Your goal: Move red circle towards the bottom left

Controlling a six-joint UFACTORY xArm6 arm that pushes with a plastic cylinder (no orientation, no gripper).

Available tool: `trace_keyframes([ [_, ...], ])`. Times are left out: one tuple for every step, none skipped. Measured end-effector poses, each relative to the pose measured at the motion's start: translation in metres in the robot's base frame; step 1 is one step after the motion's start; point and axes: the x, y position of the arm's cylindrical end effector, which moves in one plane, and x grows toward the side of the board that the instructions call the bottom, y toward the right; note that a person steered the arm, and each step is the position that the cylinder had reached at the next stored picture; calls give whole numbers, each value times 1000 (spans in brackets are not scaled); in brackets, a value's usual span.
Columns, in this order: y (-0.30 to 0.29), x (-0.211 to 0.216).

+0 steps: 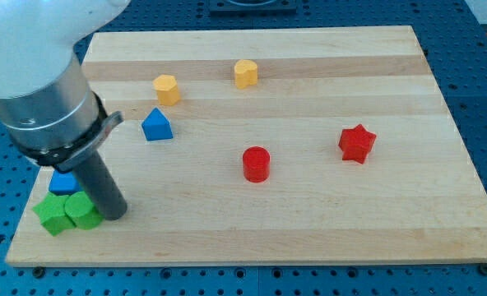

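The red circle (256, 163) stands near the middle of the wooden board (309, 230). My tip (115, 214) is at the board's lower left, far to the left of the red circle and not touching it. The tip stands right beside two green blocks (67, 211) and a small blue block (63, 182), which the rod partly hides.
A red star (357, 143) lies to the right of the red circle. A blue house-shaped block (156, 125) lies left of centre. Two yellow blocks (167, 88) (245, 73) lie toward the view's top. The arm's grey body (38, 82) covers the top left corner.
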Motion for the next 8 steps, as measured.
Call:
trace_keyframes([
  [-9, 0],
  [5, 1],
  [77, 1],
  [170, -3],
  [246, -30],
  [284, -63],
  [282, -70],
  [248, -53],
])
